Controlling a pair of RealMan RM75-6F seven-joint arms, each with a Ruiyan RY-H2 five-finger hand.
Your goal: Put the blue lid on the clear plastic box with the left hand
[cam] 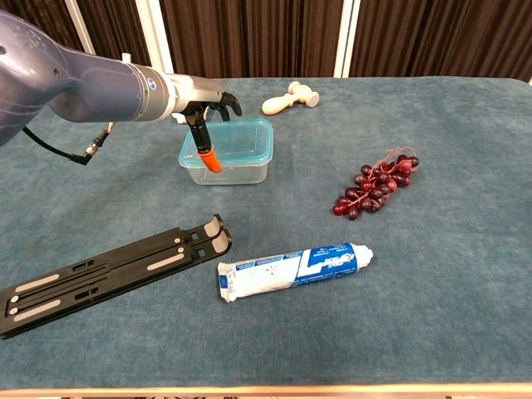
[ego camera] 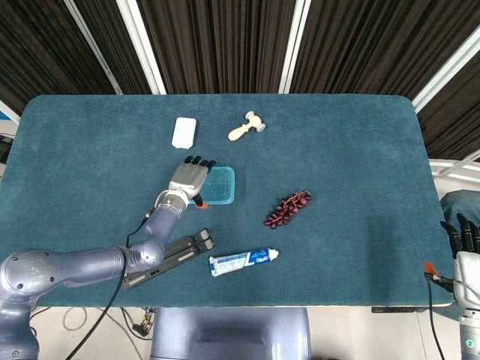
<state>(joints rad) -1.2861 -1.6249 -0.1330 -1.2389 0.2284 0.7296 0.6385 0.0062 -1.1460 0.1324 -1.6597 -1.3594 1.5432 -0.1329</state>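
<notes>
The clear plastic box (ego camera: 220,196) (cam: 237,167) stands mid-table with the blue lid (ego camera: 222,182) (cam: 243,138) lying flat on top of it. My left hand (ego camera: 187,179) (cam: 204,106) hovers at the box's left end. Its dark fingers (cam: 226,101) reach over the lid's far left corner. The orange-tipped thumb (cam: 209,155) hangs down in front of the box's near wall, apart from the fingers. Nothing is pinched between them. My right hand (ego camera: 466,247) shows only in the head view, off the table's near right corner, fingers spread and empty.
A white block (ego camera: 184,132) and a wooden mallet (ego camera: 246,127) (cam: 290,99) lie behind the box. Dark red grapes (ego camera: 287,209) (cam: 374,184) sit to its right. A toothpaste tube (ego camera: 243,262) (cam: 293,269) and a black folding rack (ego camera: 166,259) (cam: 108,272) lie near the front edge.
</notes>
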